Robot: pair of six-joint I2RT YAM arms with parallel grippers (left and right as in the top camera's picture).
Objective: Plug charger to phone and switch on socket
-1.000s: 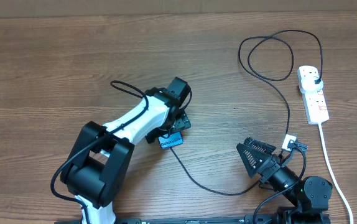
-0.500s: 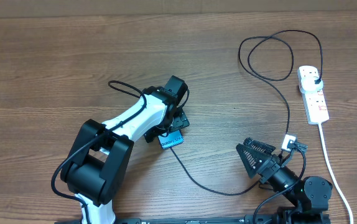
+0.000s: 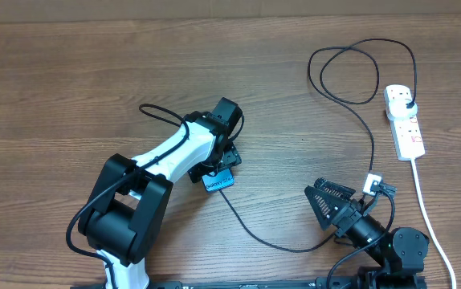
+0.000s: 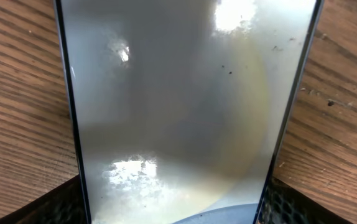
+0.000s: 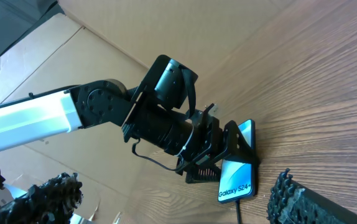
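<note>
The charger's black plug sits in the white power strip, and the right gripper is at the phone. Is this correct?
No: the left gripper is at the phone, as the overhead view shows. The right gripper is apart from it. The plug is in the power strip.

A robot lab: wooden table, cardboard backdrop.

Phone mostly hidden beneath left tool; left wrist view crops its ends.

Brown wood-grain table; cardboard panel upright along far edge.
</note>
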